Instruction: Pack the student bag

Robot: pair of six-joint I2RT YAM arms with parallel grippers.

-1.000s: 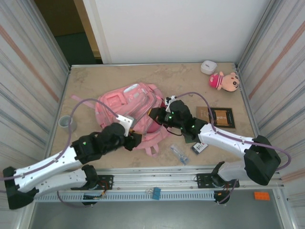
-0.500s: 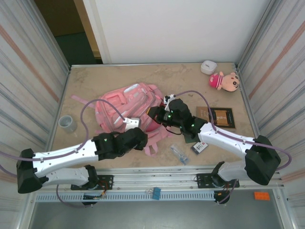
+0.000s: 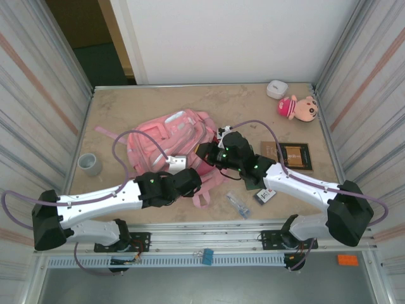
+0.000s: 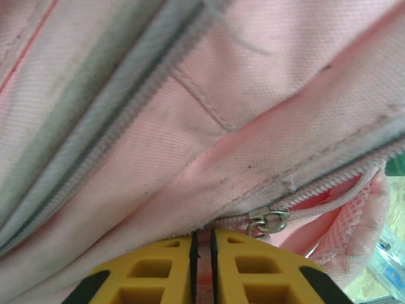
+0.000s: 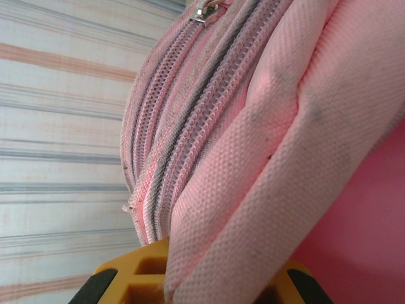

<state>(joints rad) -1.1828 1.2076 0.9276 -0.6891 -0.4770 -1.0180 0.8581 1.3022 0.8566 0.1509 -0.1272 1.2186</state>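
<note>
Matt woven-cloth student bag [image 4: 253, 95], shiny metal zip pull [image 4: 269, 221]

One pink backpack [image 3: 152, 145] is counted, along with one pink-hatted plush doll [image 3: 297, 106], one white round case [image 3: 276, 88], one grey cup [image 3: 89, 164], one brown box [image 3: 293, 156], one clear packet [image 3: 238, 204], one dark card [image 3: 265, 196], one orange piece [image 3: 347, 259], one blue piece [image 3: 207, 256], and two robot arms [image 3: 101, 199] [image 3: 297, 183].

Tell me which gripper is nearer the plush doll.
Right. The right gripper holds the backpack on the side facing the plush doll; the left gripper is farther, at its near edge.
</note>
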